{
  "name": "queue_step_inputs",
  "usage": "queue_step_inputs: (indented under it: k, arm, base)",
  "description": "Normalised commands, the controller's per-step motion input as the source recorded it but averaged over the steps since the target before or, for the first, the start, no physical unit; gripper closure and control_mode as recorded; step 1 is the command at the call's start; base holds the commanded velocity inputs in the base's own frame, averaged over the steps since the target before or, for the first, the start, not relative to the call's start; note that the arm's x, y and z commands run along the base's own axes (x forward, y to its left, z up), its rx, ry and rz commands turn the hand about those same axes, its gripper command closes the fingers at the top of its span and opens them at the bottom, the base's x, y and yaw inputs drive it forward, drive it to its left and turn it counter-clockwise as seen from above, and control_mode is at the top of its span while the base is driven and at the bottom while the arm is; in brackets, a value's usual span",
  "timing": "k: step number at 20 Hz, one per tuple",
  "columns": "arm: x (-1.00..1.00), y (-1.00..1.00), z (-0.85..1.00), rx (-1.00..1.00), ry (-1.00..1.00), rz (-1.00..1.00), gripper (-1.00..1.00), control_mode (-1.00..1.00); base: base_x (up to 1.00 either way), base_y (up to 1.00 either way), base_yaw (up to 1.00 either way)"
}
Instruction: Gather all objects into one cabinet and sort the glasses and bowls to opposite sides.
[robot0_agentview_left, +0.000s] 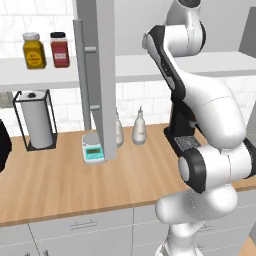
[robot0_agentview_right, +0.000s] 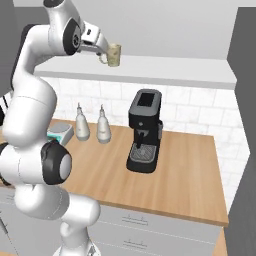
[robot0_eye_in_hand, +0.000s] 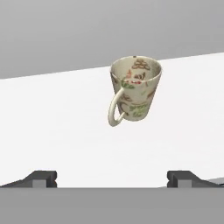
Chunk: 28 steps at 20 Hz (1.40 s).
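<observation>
While your gripper (robot0_eye_in_hand: 112, 177) hangs up at shelf height, you are on the gathering part of the job, working the beige mug (robot0_eye_in_hand: 133, 89) that stands upright on the pale shelf board (robot0_eye_in_hand: 52, 127) of the wall cabinet. From the hand camera the mug sits ahead of the fingers, its handle turned toward you and a little to one side, and the two fingertips (robot0_eye_in_hand: 41, 177) stand wide apart with nothing between them; they touch nothing. From the right base camera the mug (robot0_agentview_right: 114, 54) appears just off the end of the hand, so you cannot tell from that angle alone whether there is a gap, but the hand camera shows clear shelf between tips and mug.

Whether you are reaching in to take it or have just set it down is not something these views settle. If you mean to pick it up, you would judge the next move as a straight advance so the wide-open fingers straddle the body, then a close on the wall opposite the handle. Mind the open cabinet door (robot0_agentview_left: 100, 75) beside the arm. No bowl or other cups appear here, so sorting looks far from done.
</observation>
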Motion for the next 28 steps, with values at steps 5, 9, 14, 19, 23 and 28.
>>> queue_step_inputs:
  k: [5,9,14,19,23,28]
  arm:
    - [0.08,0.00,-0.25,0.00,-0.19,-0.06,-1.00,-1.00]
    - [0.13,0.00,-0.08,0.00,-0.09,0.00,-1.00,-1.00]
    - [0.58,0.00,-0.09,-0.02,-0.10,0.00,-1.00,-1.00]
    - [0.24,-0.01,0.00,-0.01,-0.01,0.00,-1.00,-1.00]
    - [-0.03,-0.17,0.27,0.00,0.33,-0.08,-1.00,-1.00]
    - [0.00,0.01,0.23,-0.01,0.16,-0.06,-1.00,-1.00]
  base:
    - [0.00,0.00,0.00]
    - [0.00,0.00,0.00]
    - [0.00,0.00,0.00]
    - [0.00,0.00,0.00]
    - [0.00,0.00,0.00]
    - [0.00,0.00,0.00]
